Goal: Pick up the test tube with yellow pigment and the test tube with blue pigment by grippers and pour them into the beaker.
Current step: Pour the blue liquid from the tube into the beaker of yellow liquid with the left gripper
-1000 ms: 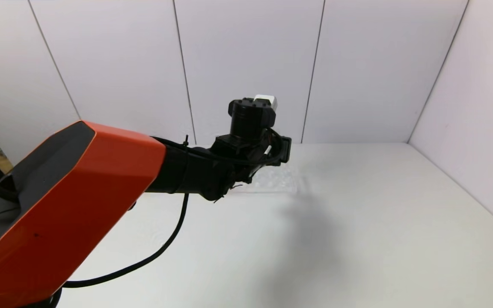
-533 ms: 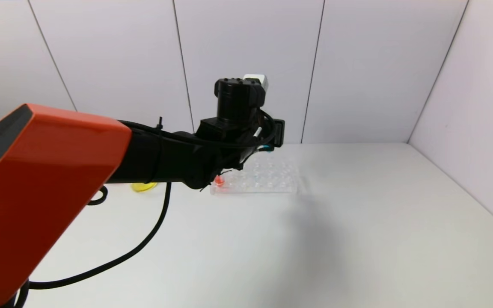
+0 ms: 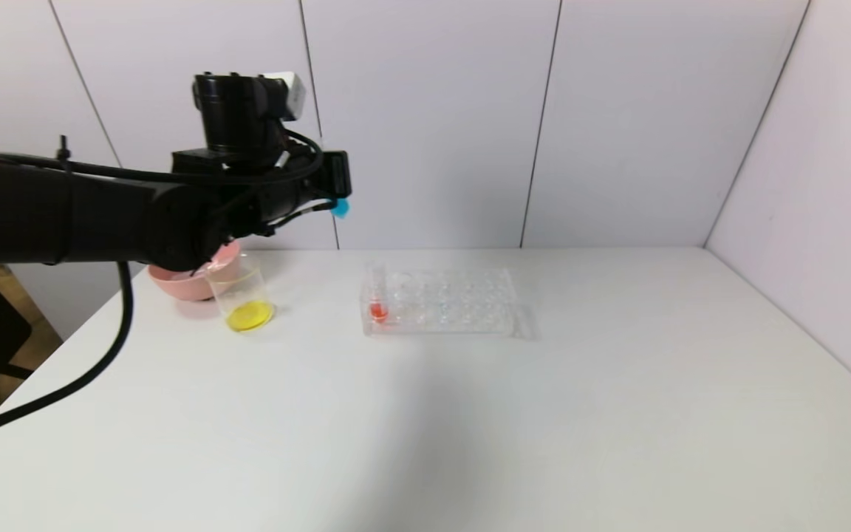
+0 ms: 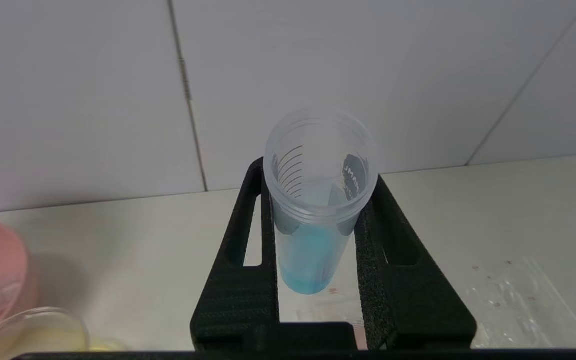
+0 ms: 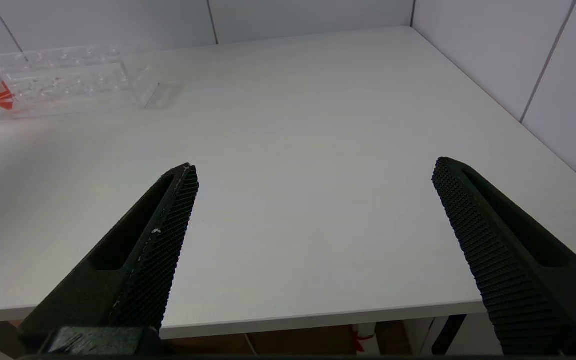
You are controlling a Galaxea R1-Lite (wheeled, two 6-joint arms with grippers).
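Your left gripper (image 4: 318,250) is clamping the test tube with blue pigment (image 4: 315,210), holding it in the air above and just beyond the beaker (image 3: 242,299). Yellow liquid is sitting in that beaker, right beside the pink bowl (image 3: 174,281). Your right gripper (image 5: 313,250) is hanging spread wide, well apart from the beaker.

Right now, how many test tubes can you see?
2: the test tube with blue pigment held in the left claw, and a red-liquid tube standing in the rack. Others may be hidden.
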